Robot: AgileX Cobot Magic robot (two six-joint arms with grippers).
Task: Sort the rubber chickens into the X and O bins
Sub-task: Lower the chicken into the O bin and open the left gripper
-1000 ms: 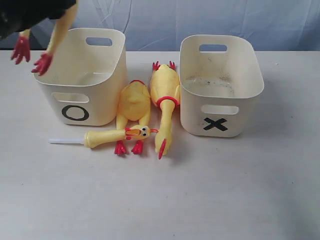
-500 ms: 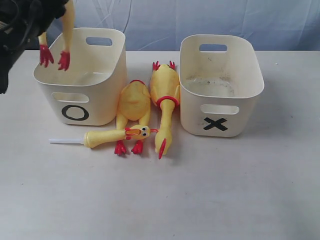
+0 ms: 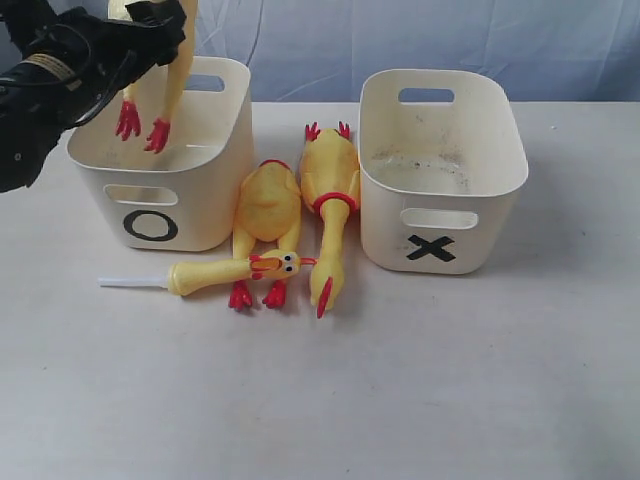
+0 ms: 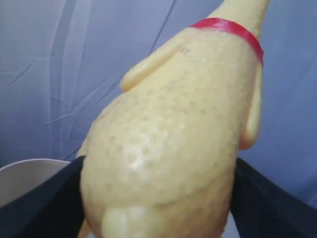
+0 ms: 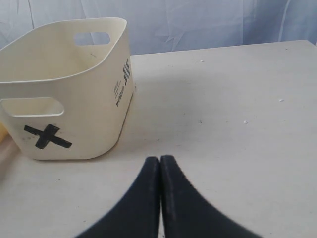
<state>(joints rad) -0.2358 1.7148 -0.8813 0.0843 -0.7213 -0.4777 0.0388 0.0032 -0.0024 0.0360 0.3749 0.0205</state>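
Note:
My left gripper (image 3: 152,28) is shut on a yellow rubber chicken (image 3: 177,68) at the top left. Its red feet (image 3: 157,135) dangle inside the rim of the O bin (image 3: 150,205). The left wrist view is filled by that chicken's body (image 4: 168,134), with a black finger (image 4: 42,208) on each side. Three more chickens lie between the bins: a plump one (image 3: 268,205), a long one (image 3: 330,185), and a small one (image 3: 212,273) lying crosswise. The X bin (image 3: 440,185) stands on the right. Near the X bin (image 5: 69,89), my right gripper (image 5: 160,159) is shut with nothing in it.
A white stick (image 3: 125,283) pokes out of the small chicken's tail end, towards the left. A blue cloth backdrop (image 3: 420,40) hangs behind the pale table (image 3: 400,390). The right arm is outside the exterior view.
My left arm has carried the held chicken to the right. Its red feet, outside the O bin's left wall before, now hang over the bin's inside.

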